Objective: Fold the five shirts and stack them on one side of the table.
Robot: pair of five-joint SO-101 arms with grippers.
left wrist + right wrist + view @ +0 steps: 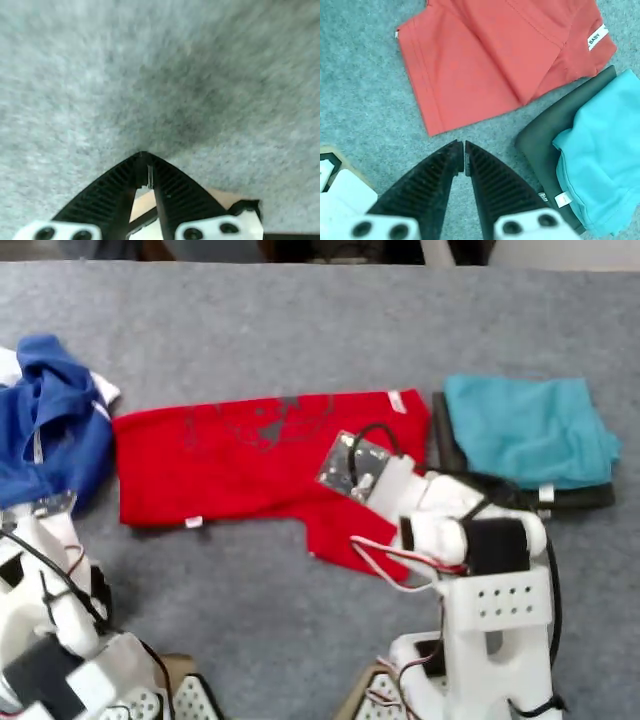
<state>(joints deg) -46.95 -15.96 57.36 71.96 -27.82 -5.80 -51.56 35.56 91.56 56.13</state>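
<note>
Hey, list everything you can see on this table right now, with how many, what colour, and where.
red shirt: one, red, folded in half lengthwise mid-table
teal shirt: one, teal, folded, on top of the dark shirt at the right side
dark shirt: one, black, folded under the teal shirt
blue shirt: one, blue with white trim, crumpled at the left edge
table: one, grey felt
left gripper: one, black, shut, over bare table
right gripper: one, black, shut, by the red shirt's sleeve
</note>
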